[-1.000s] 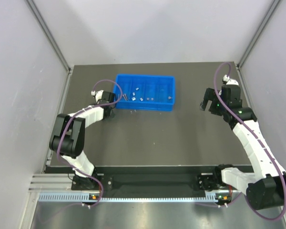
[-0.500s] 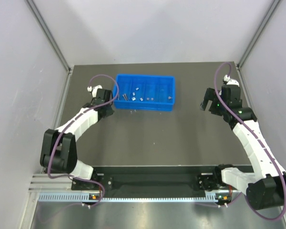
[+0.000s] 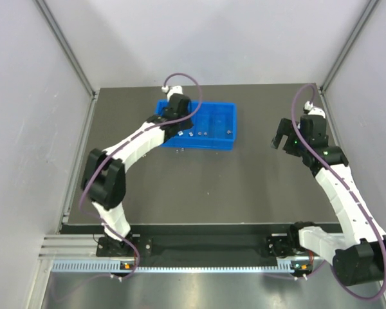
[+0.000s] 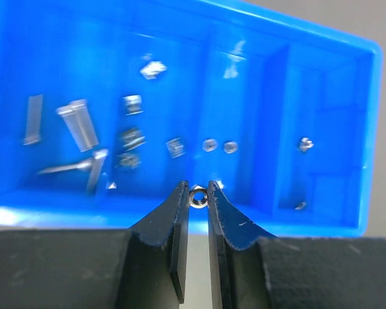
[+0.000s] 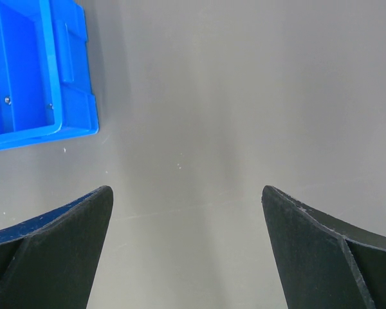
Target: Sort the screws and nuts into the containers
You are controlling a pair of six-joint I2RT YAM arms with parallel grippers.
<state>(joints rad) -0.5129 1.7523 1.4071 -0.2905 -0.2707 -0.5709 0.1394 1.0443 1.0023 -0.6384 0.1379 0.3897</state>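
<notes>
The left gripper [image 4: 197, 197] is clamped on one nut [image 4: 197, 195] above the blue tray [image 4: 347, 90], whose compartments hold screws [image 4: 67, 168] and other small parts. The right gripper [image 5: 186, 196] hangs wide apart over the table [image 5: 244, 96], well right of the tray.

Both units, left arm [image 3: 132, 143] and right arm [image 3: 344, 193]: white shell links, black joint housings, black bases at 6 o'clock in the top view. Purple-grey cabling on each: left cable [image 3: 180, 74] loops off the wrist at 12 o'clock, right cable [image 3: 294, 100] likewise, both then trailing along the links. On the left gripper [image 4: 197, 187], matte black fingers [image 4: 170, 232], wedge-tapered to thin tips, with a faint blue sheen on the edges. On the right gripper [image 5: 186, 190], broad black fingers [image 5: 45, 238] with curved inner edges.
</notes>
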